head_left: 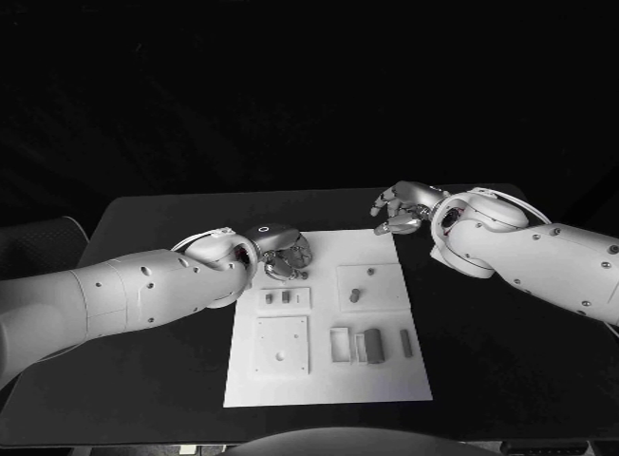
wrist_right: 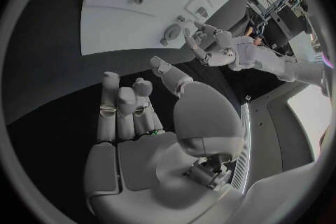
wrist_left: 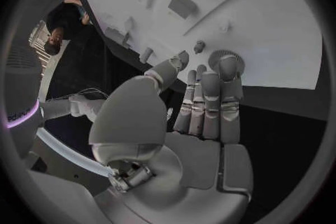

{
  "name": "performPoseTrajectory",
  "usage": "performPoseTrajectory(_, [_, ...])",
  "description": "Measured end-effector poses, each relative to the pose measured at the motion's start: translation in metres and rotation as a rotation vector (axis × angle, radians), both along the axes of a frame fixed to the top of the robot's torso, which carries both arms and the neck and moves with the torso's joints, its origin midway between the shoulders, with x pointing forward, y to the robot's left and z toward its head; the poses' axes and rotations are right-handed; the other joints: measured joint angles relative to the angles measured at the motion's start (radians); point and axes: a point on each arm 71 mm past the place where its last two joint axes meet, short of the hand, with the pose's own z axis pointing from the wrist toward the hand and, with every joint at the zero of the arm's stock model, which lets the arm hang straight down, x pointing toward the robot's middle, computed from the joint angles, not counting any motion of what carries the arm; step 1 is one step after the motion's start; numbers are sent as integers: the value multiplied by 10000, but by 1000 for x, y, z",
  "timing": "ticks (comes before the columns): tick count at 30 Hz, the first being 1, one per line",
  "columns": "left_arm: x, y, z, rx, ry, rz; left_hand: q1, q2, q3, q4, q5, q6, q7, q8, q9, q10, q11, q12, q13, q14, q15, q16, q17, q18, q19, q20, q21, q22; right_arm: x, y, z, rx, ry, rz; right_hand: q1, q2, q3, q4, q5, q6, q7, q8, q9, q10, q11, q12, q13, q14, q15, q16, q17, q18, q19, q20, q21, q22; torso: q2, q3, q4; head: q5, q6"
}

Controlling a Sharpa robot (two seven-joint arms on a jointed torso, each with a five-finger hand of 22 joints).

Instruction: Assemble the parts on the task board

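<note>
The white task board (head_left: pixel 330 380) lies in the middle of the black table. My left hand (head_left: pixel 285 255) hovers over the board's far left corner, fingers stretched out and holding nothing. Its fingertips (wrist_left: pixel 227 70) reach a small round ridged part (wrist_left: pixel 225 57) lying on the board (wrist_left: pixel 273 22); I cannot tell if they touch it. My right hand (head_left: pixel 403 209) is over the table just beyond the board's far right corner, with its fingers (wrist_right: pixel 119 101) apart and nothing in them. The right wrist view shows the left hand (wrist_right: pixel 213 47) beside the round part (wrist_right: pixel 171 32).
Set on the board are a small plate with pieces (head_left: pixel 285 297), a plate with pegs (head_left: pixel 367 285), a square plate (head_left: pixel 281 344) and several grey blocks (head_left: pixel 373 345). Bare black table (head_left: pixel 145 399) surrounds the board.
</note>
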Motion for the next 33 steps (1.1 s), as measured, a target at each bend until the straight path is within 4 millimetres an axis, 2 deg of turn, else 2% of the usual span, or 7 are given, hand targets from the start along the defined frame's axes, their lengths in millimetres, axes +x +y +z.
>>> performPoseTrajectory(6, [0,-1,-1,147,-159,-224,-45,-45,-55,55,0,-54,-54,-118,-89,-123,-27,-372,-53,498,-51,388,83,-1,462,-44,500,10,0,0,0,0,10,4,0,0,0,0,0,0,0,0,0,0,0,23,0,0,0,0,0,-2,0,0,0,0,1,0,1,-14,-15])
performPoseTrajectory(14, [1,-2,-2,301,-282,-339,-67,-67,-55,55,0,-54,-54,-118,-99,-188,-66,-499,-80,740,-92,458,63,0,613,-85,656,8,-1,1,0,8,13,27,0,0,0,0,0,-1,1,0,0,-1,1,23,1,0,0,0,0,-5,0,0,0,0,1,3,6,-16,-26])
performPoseTrajectory(16, [2,-2,-2,344,-296,-345,-23,-23,-55,55,0,-54,-54,-118,-99,-190,-65,-499,-80,764,-92,461,51,3,631,-69,714,8,-1,1,0,10,14,32,0,0,0,0,0,-1,1,0,0,-1,1,23,1,0,0,0,0,-5,0,0,0,0,0,3,6,-15,-27])
performPoseTrajectory(20, [2,-5,-5,395,-294,-411,-119,92,-27,83,435,114,-137,-43,-99,-91,-105,-499,-69,818,-146,463,9,20,633,-70,769,8,-1,1,0,13,14,41,0,0,0,0,0,-1,1,0,-9,-2,2,23,1,0,0,0,0,-6,0,0,0,0,0,3,5,-15,-25])
performPoseTrajectory(26, [2,-8,-11,522,-266,-494,-121,94,-27,83,436,221,-106,4,-90,-54,-95,-498,-64,833,-161,463,-4,50,633,-69,812,7,-1,2,0,23,14,64,0,0,0,0,0,-15,15,0,-9,-36,36,23,0,0,0,0,0,-14,-1,0,0,0,0,4,2,-40,-11])
performPoseTrajectory(28, [2,-8,-12,578,-269,-482,-135,218,-27,83,436,277,-132,11,-85,15,-137,-498,-48,835,-163,463,-7,60,633,-69,860,7,-2,2,0,25,14,70,0,0,0,0,0,-16,15,0,-9,-36,36,23,-8,0,0,0,0,-16,-1,0,0,0,-1,4,-1,-47,-9])
performPoseTrajectory(33, [2,-8,-15,636,-241,-477,-133,237,2,54,435,328,-99,11,-85,117,-81,-498,-25,836,-162,462,-17,66,634,-67,880,6,-2,2,0,27,16,80,0,0,0,0,0,-16,16,0,-8,-36,36,23,-8,0,0,0,0,-17,-1,0,0,0,0,3,-2,-63,-18])
